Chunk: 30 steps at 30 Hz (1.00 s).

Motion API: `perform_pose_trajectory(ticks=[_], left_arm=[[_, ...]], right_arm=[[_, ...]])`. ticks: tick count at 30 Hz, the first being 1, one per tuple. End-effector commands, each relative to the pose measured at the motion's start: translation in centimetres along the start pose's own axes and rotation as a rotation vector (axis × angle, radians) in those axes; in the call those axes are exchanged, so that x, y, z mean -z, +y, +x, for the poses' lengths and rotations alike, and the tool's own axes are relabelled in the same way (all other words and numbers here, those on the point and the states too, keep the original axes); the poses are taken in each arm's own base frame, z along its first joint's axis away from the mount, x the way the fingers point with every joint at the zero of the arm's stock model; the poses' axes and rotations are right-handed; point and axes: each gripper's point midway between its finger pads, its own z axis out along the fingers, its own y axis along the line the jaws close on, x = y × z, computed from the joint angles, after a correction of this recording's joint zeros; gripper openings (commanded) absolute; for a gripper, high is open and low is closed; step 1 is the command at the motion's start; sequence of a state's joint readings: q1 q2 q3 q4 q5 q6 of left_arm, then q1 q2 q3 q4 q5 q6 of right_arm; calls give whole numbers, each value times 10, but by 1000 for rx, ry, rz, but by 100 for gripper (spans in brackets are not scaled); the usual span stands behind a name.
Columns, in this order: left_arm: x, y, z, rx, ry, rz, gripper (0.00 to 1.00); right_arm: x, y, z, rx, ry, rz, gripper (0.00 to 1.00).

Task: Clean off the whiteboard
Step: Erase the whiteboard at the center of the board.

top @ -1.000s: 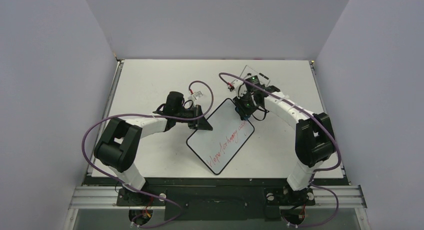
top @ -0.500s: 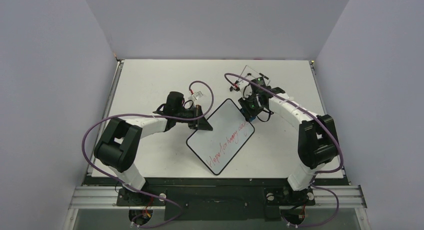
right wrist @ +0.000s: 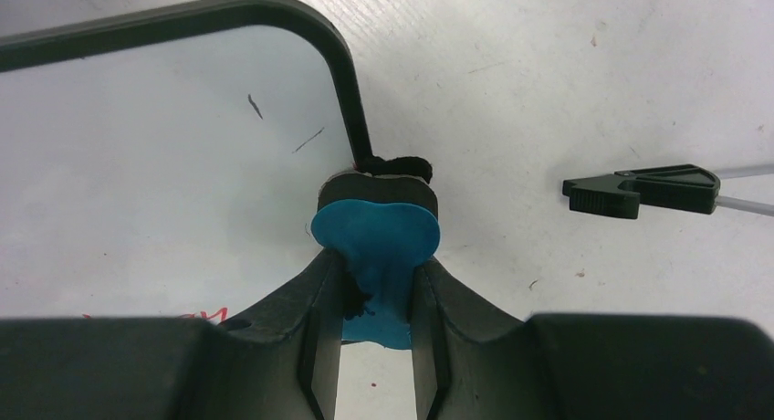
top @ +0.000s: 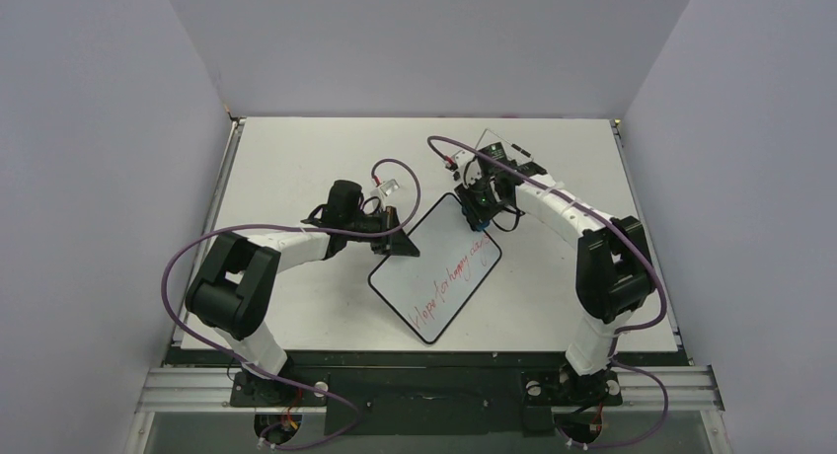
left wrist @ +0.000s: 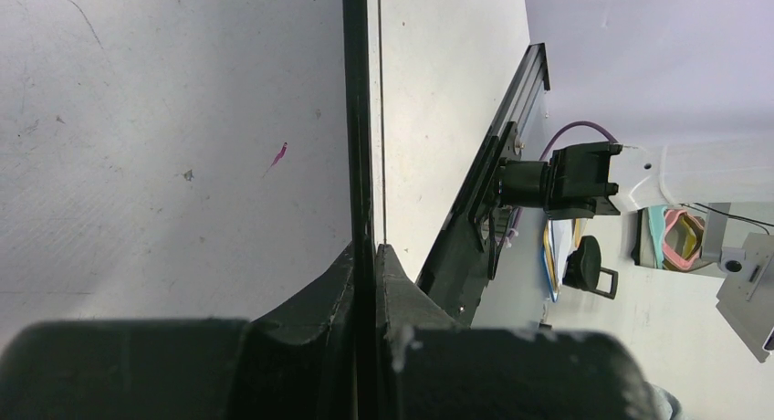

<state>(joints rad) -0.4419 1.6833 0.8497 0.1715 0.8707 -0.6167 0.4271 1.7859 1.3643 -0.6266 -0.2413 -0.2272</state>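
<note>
Right claw [right wrist: 374, 278] pinched on blue eraser [right wrist: 376, 230], eraser at whiteboard [top: 434, 268] upper-right corner, frame centre. Left claw [left wrist: 365, 256] clamped fully on whiteboard's left rim. Whiteboard likely light, thin, stiff, slick; grip rim, not face.

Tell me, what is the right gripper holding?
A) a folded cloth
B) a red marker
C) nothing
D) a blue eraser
D: in the right wrist view the right gripper pinches a blue eraser at the rounded corner of the whiteboard.
</note>
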Motion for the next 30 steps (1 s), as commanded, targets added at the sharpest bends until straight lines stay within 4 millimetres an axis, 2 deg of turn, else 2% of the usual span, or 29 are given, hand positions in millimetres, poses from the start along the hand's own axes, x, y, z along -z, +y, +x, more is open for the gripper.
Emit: perform_pose_trajectory(ticks=[1,6,9,13,18,21,23,26,27,28,29,30], left_arm=[[5,-34,-24,-148,-49,97,0],[6,-35,-25,-153,-52,103,0],[6,-35,-26,-153,-53,105,0],[6,-35,-27,-152,-53,106,0],[5,-29,-37,-130,-56,141,0],[5,-24,-44,-121,-44,134,0],[4,-19,-47,-117,-27,126,0],[3,-9,-51,-102,-9,115,0],[1,-6,-51,-95,1,111,0],[0,-5,-51,-92,7,115,0],[-2,-2,-53,-88,15,114,0],[-2,-1,-54,-87,20,116,0]], right_arm=[[0,-10,11,15,52,46,0],[3,-1,52,79,155,18,0],[4,6,61,100,178,-9,0],[9,19,49,140,134,-62,0],[19,39,4,230,-16,-116,0],[35,51,-24,310,-128,-142,0],[51,65,-32,396,-198,-196,0],[69,95,-26,611,-273,-275,0],[70,113,-16,733,-277,-297,0],[68,116,-10,791,-255,-271,0],[62,134,0,898,-221,-256,0],[56,135,8,924,-189,-236,0]])
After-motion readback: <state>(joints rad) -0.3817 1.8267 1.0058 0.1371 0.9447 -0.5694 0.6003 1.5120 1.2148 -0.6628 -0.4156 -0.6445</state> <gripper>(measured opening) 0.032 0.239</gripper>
